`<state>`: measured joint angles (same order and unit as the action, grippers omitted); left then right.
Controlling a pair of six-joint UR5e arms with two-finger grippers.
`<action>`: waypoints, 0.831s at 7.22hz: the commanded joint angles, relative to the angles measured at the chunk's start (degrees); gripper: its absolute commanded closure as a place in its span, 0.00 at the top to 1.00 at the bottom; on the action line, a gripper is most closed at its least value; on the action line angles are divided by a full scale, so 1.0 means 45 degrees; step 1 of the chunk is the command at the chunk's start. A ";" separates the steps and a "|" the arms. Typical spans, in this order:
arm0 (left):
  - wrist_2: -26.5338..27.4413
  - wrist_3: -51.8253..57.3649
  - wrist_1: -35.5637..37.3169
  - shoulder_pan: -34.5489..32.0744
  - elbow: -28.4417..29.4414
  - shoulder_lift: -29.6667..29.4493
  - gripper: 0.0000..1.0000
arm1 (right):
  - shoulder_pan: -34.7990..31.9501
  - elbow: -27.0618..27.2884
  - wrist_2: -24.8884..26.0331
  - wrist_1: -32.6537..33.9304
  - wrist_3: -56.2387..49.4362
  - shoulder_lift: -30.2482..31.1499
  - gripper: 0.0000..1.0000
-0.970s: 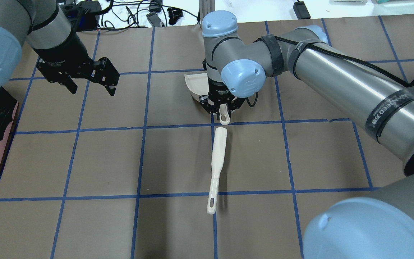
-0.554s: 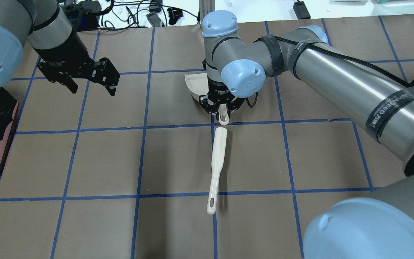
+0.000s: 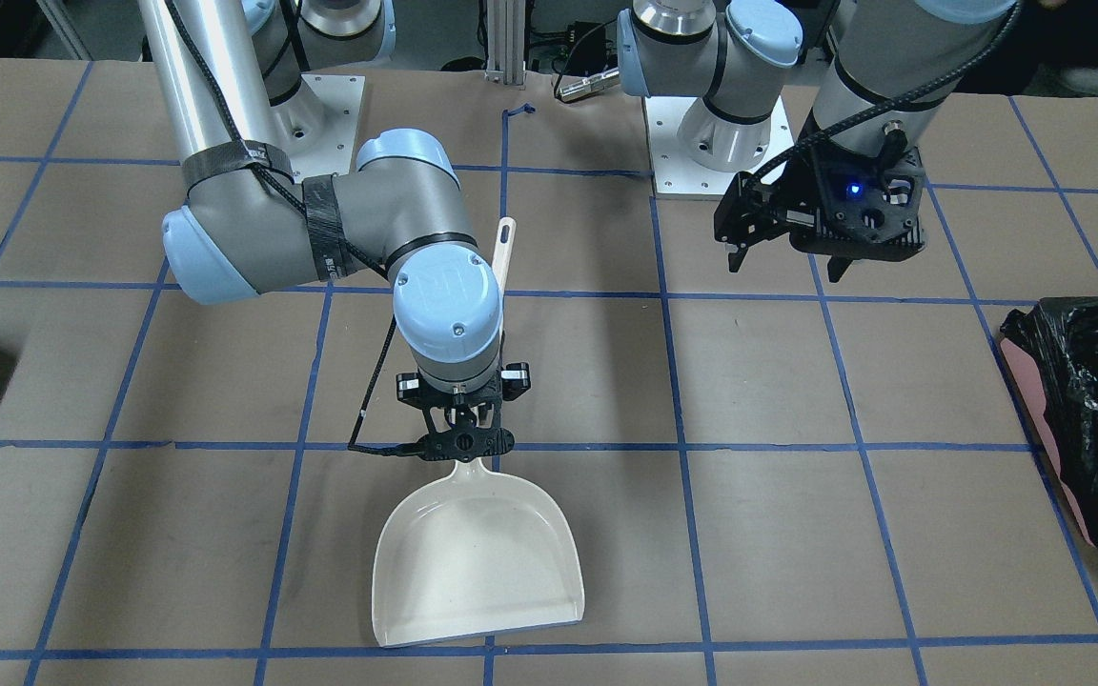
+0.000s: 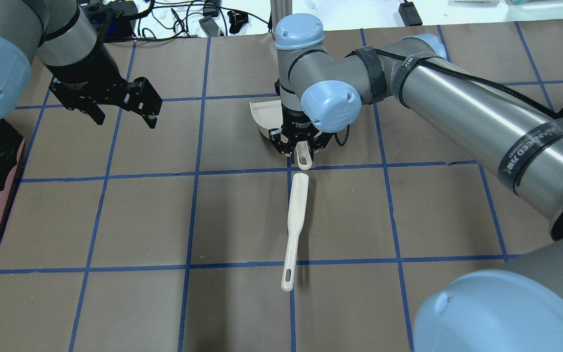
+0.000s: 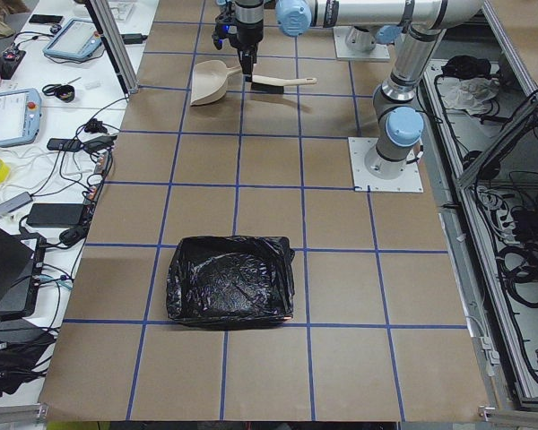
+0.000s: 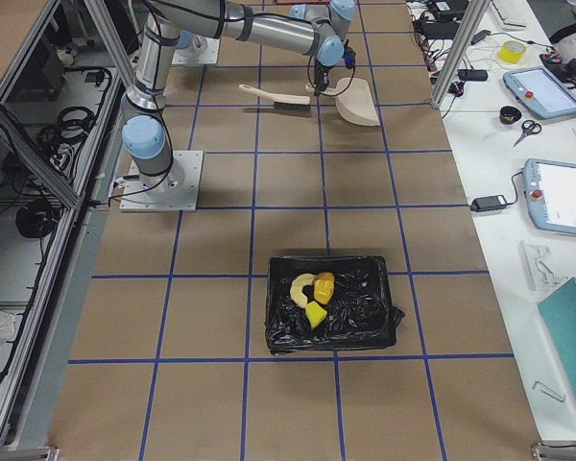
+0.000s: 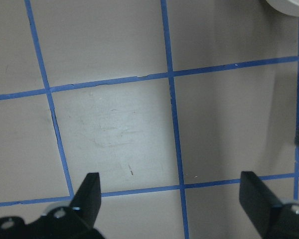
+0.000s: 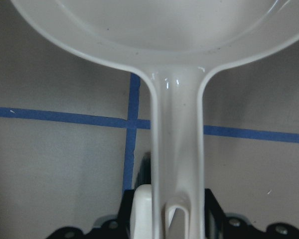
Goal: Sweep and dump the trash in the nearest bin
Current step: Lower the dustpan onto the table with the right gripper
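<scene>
right gripper (image 3: pixel 458 440): clenched on the dustpan (image 3: pixel 477 562) handle, pointing straight down; in the right wrist view the handle runs up from between the fingers
dustpan: cream, pan mouth facing away from the robot, handle held up above the tabletop (image 4: pixel 140 220); cannot tell whether the pan touches
left gripper (image 4: pixel 125 117): released, fingers (image 7: pixel 89 194) spread wide with nothing between them, hovering over bare tabletop, well apart from the dustpan
brush (image 4: pixel 295 220): cream, lying flat on the tabletop, roughly in line with the dustpan handle on the robot's side; wide end just beside the handle tip, not touching
trash (image 6: pixel 312 288): yellow and orange pieces bunched together inside the bin (image 6: pixel 365 307), in its robot-side half
bin: black, on the tabletop toward the robot's right end, well apart from both grippers
pink bin (image 3: pixel 1026 381): black bag liner, at the robot's left end of the tabletop, on the left gripper's side
</scene>
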<state>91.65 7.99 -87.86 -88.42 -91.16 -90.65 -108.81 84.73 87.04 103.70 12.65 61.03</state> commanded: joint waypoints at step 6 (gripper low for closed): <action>0.0023 0.0001 0.0012 0.0000 -0.0015 0.0028 1.00 | 0.0155 -0.0156 0.0188 0.0043 -0.0328 0.0361 0.76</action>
<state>91.77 8.00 -87.80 -88.42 -91.23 -90.48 -108.62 84.34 87.25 104.07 12.23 61.48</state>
